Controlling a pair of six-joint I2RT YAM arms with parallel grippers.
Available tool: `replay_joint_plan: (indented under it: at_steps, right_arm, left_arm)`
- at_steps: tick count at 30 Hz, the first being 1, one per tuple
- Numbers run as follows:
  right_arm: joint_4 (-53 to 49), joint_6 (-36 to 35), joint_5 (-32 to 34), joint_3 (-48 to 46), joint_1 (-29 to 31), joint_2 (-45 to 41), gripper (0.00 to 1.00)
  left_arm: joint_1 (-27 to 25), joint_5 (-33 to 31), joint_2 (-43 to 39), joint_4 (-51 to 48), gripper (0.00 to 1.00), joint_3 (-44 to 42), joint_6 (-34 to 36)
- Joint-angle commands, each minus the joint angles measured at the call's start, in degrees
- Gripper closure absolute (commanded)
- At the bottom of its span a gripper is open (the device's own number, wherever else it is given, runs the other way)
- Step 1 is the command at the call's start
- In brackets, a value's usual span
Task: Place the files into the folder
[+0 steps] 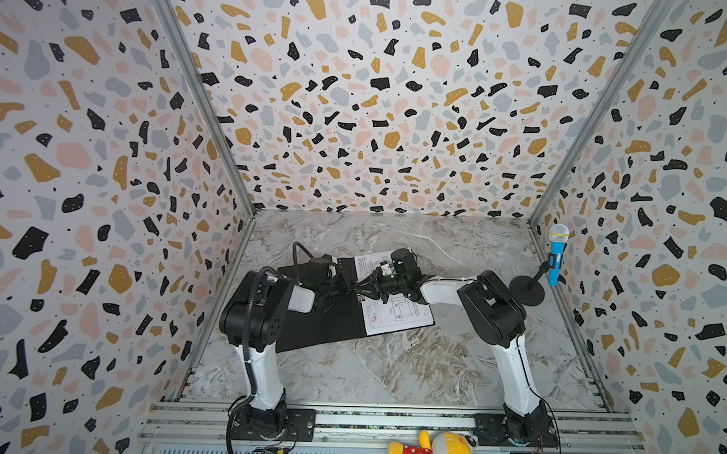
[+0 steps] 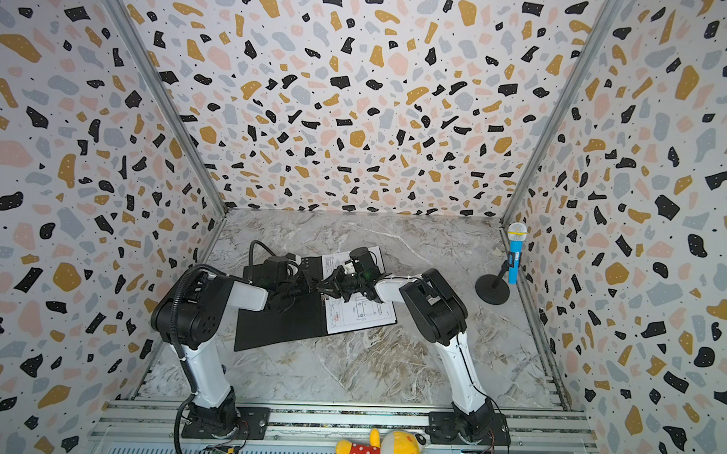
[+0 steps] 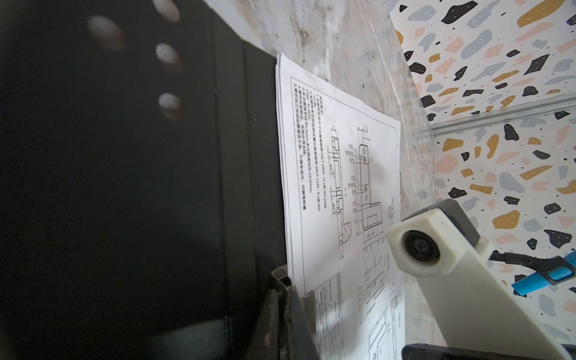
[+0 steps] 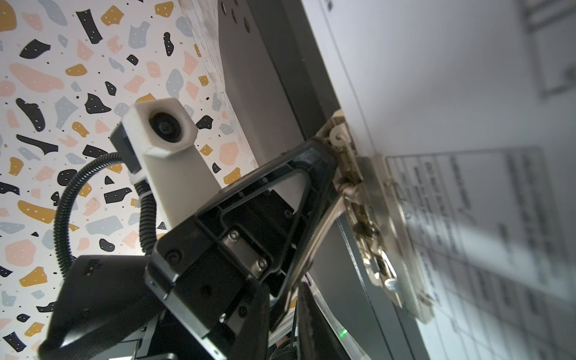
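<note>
The folder (image 1: 321,322) (image 2: 279,325) lies open on the marble table with its black inside up. The files (image 1: 396,316) (image 2: 358,315) rest on its right half, a sheet of line drawings (image 3: 327,140) on top. Both grippers meet over the spine. My left gripper (image 3: 285,290) (image 1: 345,287) is shut on the lever of the metal clip (image 4: 374,233). My right gripper (image 4: 283,290) (image 1: 363,288) faces it from the right, close against it. Its dark fingers stand a little apart, and what lies between them is hidden.
A blue toy microphone (image 1: 557,253) on a black round stand (image 1: 527,290) is at the right wall. A yellow and red plush toy (image 1: 429,453) lies at the front rail. Patterned walls close in three sides.
</note>
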Motion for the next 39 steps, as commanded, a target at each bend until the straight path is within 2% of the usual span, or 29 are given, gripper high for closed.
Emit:
replay_joint_plan:
  at_steps: [1,13,18,31,39]
  right_arm:
    - [0.44,-0.45,-1.0,0.82,0.51,-1.34,0.85]
    - [0.7,-1.81,-1.97,-0.74,0.52,-2.04,0.94]
    - [-0.75,-4.58,-2.96,-0.89,0.52,-2.14,0.97]
    - [-13.44,-23.83,-3.43,0.95,-0.28,-1.94,1.0]
    - [-20.49,-33.58,0.7,1.36,-0.46,-2.08,1.0]
  left_arm:
    - [-0.45,-1.32,1.42,-5.21,0.94,0.08,1.77]
    - [-0.45,-1.76,1.82,-6.52,0.94,0.58,2.65]
    - [-0.45,-1.76,2.22,-7.13,0.94,1.04,3.12]
    - [-0.21,-1.15,2.92,-7.59,0.94,1.87,3.42]
    - [-0.1,-0.56,3.26,-7.25,0.95,1.96,3.31]
